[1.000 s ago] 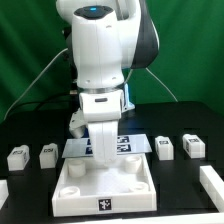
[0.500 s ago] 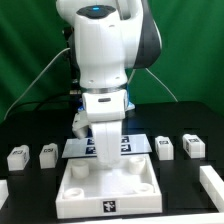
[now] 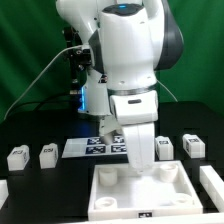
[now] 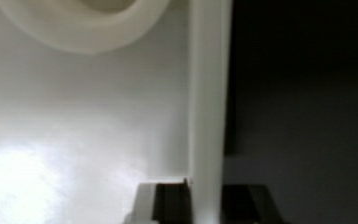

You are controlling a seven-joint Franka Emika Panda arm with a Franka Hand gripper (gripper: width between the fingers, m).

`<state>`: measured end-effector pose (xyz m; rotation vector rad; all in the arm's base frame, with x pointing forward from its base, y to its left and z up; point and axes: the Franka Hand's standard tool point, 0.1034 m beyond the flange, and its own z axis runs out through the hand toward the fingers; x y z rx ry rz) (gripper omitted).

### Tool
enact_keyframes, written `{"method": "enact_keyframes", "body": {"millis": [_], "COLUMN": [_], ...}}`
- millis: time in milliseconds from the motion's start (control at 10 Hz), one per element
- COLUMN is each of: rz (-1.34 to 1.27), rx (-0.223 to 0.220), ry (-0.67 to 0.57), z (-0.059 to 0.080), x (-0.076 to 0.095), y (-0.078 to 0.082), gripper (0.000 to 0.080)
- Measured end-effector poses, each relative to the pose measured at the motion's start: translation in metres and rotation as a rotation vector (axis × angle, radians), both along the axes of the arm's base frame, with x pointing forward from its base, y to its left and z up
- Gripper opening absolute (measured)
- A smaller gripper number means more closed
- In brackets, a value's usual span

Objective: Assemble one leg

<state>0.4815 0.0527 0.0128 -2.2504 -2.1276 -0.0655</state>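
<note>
My gripper [image 3: 141, 168] is shut on the far wall of the large white square panel [image 3: 120, 197], near the front of the table. In the wrist view the panel's thin wall [image 4: 204, 100] runs between my two dark fingers [image 4: 165, 202], with my gripper [image 4: 204, 203] closed around it. One round corner hole [image 4: 91, 18] of the panel shows there. Four small white legs with tags lie on the black table: two at the exterior view's left [image 3: 17, 156] [image 3: 47, 153] and two at its right [image 3: 165, 147] [image 3: 193, 147]. None is held.
The marker board [image 3: 100, 147] lies flat behind the panel, partly hidden by my arm. White blocks sit at the table's front right edge [image 3: 213, 186] and front left edge [image 3: 3, 190]. A green wall and cables are behind.
My arm has swung toward the exterior view's right, and the panel held in my gripper has slid right with it. The legs have not moved.
</note>
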Motion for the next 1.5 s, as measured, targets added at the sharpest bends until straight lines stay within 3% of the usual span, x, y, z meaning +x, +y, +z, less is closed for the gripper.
{"method": "enact_keyframes", "body": {"millis": [300, 800, 900, 1000, 1100, 1300, 1400, 1500], "rz": [0.010, 0.014, 0.014, 0.013, 0.013, 0.012, 0.011, 0.011], "rx": [0.008, -0.001, -0.001, -0.001, -0.001, -0.001, -0.001, -0.001], "ry": [-0.014, 0.002, 0.002, 0.002, 0.002, 0.002, 0.002, 0.002], "z": [0.000, 0.000, 0.000, 0.000, 0.000, 0.000, 0.000, 0.000], "x": [0.013, 0.014, 0.013, 0.014, 0.014, 0.014, 0.014, 0.014], "y": [0.021, 0.021, 0.021, 0.020, 0.020, 0.020, 0.019, 0.019], "gripper": [0.0061, 0.0061, 0.0132, 0.0325, 0.0325, 0.0583, 0.0583, 0.0637]}}
